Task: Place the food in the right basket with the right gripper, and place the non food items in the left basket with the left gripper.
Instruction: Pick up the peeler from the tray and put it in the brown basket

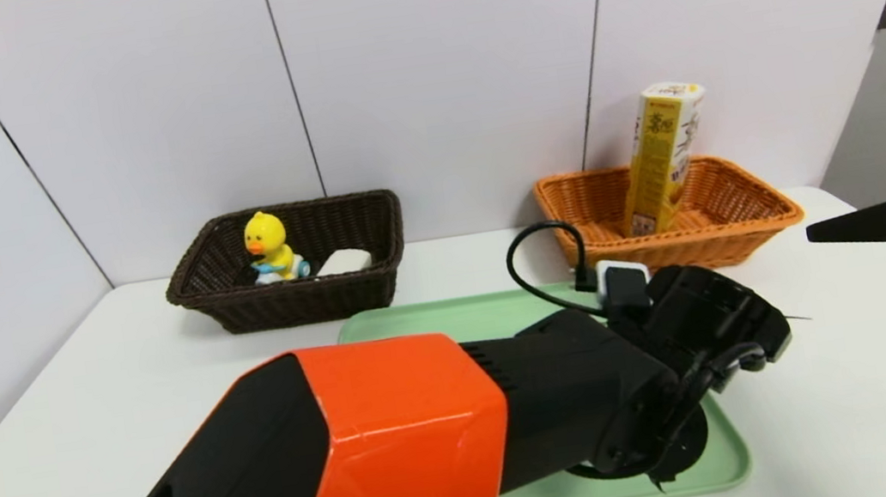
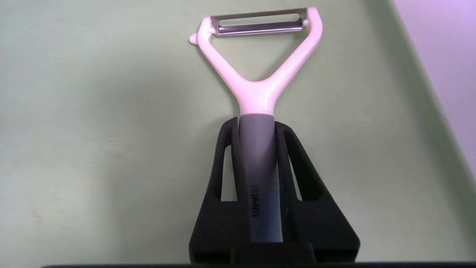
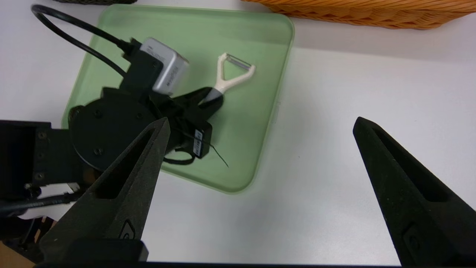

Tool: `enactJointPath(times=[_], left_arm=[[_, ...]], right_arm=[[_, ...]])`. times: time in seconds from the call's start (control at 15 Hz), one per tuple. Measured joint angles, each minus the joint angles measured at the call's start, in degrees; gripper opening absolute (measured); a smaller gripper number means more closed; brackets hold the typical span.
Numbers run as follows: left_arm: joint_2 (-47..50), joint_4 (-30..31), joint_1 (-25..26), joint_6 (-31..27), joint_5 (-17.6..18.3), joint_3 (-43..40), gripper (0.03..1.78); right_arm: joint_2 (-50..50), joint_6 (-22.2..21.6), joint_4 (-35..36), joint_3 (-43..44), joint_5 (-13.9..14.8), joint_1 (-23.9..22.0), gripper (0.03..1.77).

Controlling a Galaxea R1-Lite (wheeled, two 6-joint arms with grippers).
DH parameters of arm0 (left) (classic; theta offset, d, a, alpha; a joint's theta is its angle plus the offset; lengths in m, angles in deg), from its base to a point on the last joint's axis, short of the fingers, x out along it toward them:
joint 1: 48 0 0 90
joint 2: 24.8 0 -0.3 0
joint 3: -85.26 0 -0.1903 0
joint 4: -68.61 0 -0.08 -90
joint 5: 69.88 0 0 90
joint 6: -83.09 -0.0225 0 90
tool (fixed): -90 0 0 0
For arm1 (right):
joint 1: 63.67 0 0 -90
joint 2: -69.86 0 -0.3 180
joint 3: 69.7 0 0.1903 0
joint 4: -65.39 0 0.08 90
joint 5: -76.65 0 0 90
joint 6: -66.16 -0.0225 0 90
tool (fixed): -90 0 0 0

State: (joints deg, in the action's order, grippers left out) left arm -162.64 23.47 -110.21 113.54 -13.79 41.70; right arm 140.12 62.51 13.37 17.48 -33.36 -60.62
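L. gripper (image 2: 256, 123), center of L. wrist view, closed on peeler (image 2: 257, 93), handle lengthwise btwn fingers, blade end beyond tips; R. gripper (image 3: 262, 119), lower half of R. wrist view, wide open, empty, farther off.

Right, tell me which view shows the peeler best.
The left wrist view: the peeler appears close up, blade and forked head unobstructed, its handle between the left gripper's fingers. The right wrist view shows the head and part of the handle, smaller; in the head view, the left arm hides it.
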Motion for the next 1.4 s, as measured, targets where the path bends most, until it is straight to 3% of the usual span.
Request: enactJointPath(times=[0.13,0.27,0.87,1.07,1.13,1.4], left_arm=[[1.5,-2.0,1.2,0.1,-0.3,0.0,0.26],[3.3,-2.7,2.1,0.0,-0.4,-0.3,0.04],[9.8,-5.3,3.8,-1.6,0.2,-0.5,0.04],[11.4,-8.8,4.5,-1.4,5.3,-0.5,0.04],[12.0,-9.0,4.6,-1.4,7.3,-0.5,0.2],[13.2,-10.6,4.6,-1.9,9.5,-0.6,0.8]], right_arm=[[0.0,0.0,0.0,0.0,0.0,0.0,1.7],[0.0,0.0,0.0,0.1,0.0,0.0,1.7],[-0.4,0.0,0.0,0.5,0.1,0.0,1.7],[-0.4,0.0,0.0,0.4,0.1,0.0,1.7],[-0.5,0.0,0.0,0.4,0.1,0.0,1.7],[-0.8,-0.1,-0.1,0.2,0.1,-0.3,1.7]])
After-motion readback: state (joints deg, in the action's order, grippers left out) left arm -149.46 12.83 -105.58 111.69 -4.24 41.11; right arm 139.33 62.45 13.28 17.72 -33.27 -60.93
